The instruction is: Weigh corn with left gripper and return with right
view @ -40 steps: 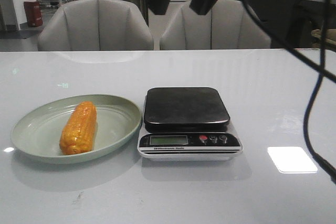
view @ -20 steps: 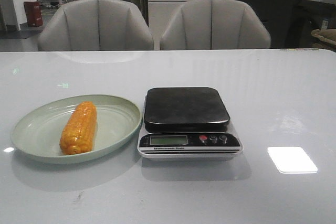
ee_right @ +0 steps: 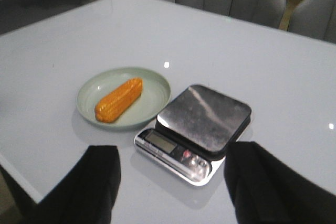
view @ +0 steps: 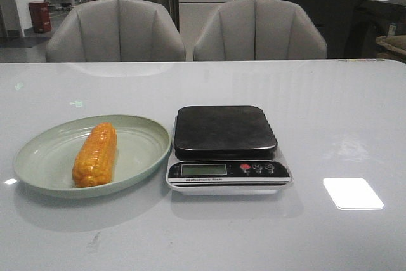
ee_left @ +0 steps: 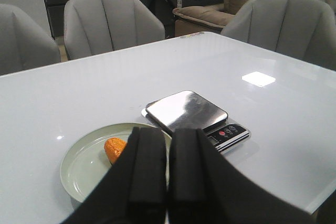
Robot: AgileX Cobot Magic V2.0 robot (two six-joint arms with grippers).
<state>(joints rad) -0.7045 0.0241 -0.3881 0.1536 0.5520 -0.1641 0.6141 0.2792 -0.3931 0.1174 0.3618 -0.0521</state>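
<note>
Everything is done: the corn lies on the plate left of the bare scale on the bench, the left pincer pressed together and empty, the right pincer spread wide and empty.

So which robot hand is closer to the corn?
Left, it looks like. The left gripper, fingers together, hangs well above the plate holding the corn. The right gripper, fingers wide apart, hangs farther back, on the near side of the scale.
</note>
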